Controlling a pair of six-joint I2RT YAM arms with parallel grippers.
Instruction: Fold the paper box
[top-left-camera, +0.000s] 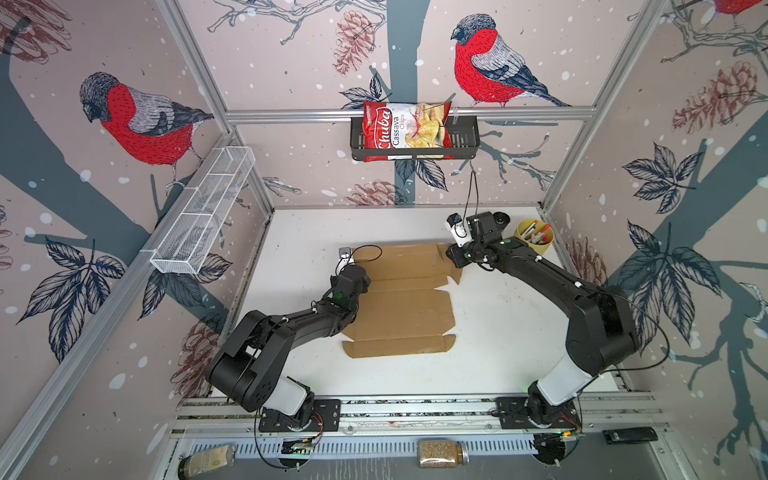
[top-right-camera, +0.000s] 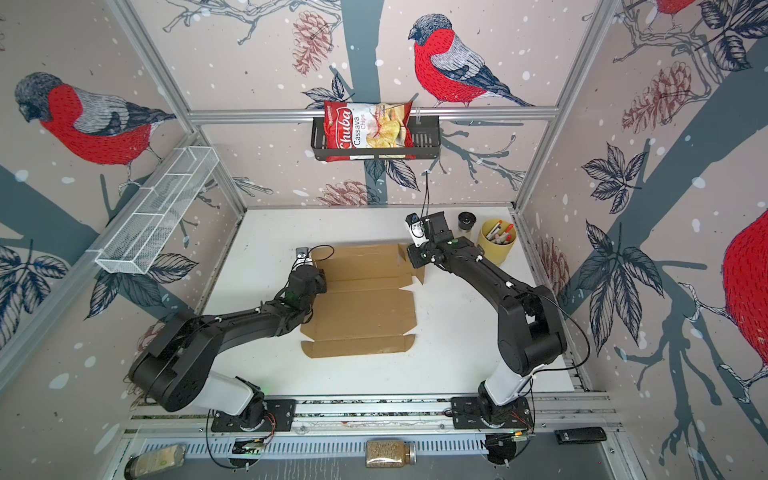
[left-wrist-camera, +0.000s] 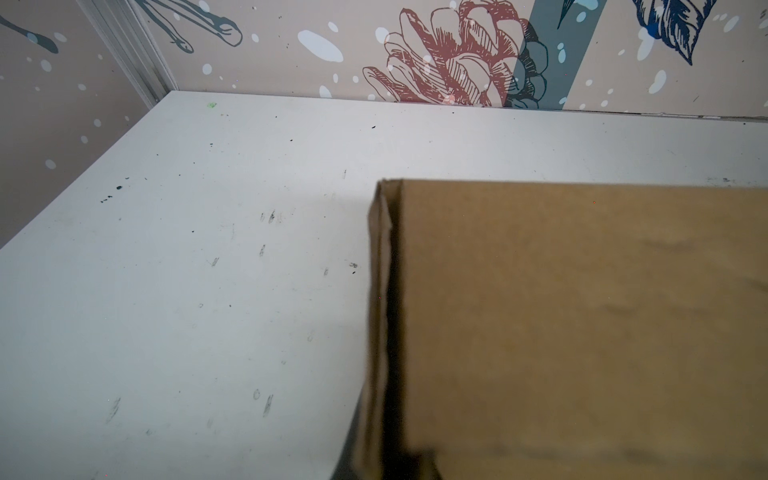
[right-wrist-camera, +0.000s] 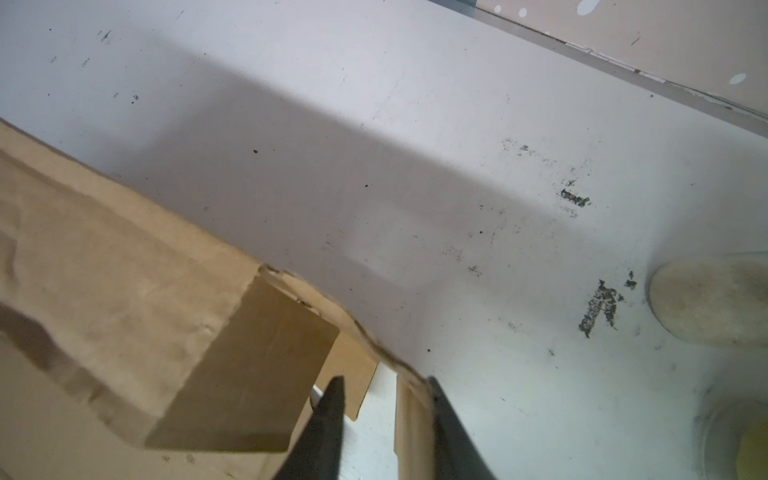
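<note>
The paper box (top-left-camera: 399, 307) lies as an opened brown cardboard sheet at the middle of the white surface (top-left-camera: 507, 332). Most of its panels are flat, so by my reading the folding is at an early stage. The two arms work the sheet's far corners, which makes sense: the side walls must rise before anything can tuck in.

At the sheet's 10 o'clock corner sits the left tool (top-left-camera: 351, 272), hidden beneath its own wrist in both top views. Its wrist view is filled by a cardboard panel standing right before the lens, with a doubled edge turned toward the bare surface. The tool is pressed together and appears to pinch that left edge. It probably does so to stop the sheet from sliding and to hold that wall up while the other arm works.

At the 2 o'clock corner is the right tool (right-wrist-camera: 385, 380). Its dark fingers (right-wrist-camera: 328, 415) stand apart, straddling a thin raised strip of cardboard that rests against one finger only; the strip is not yet pinched. Just beside it, a small corner tab (right-wrist-camera: 249, 365) is folded up over the panel. The placement suggests a grip on the right side flap to bring it upright.

The yellow pen cup (top-left-camera: 538, 249) stands near, at 2 o'clock on the surface, so the right arm has little room to swing outward.
</note>
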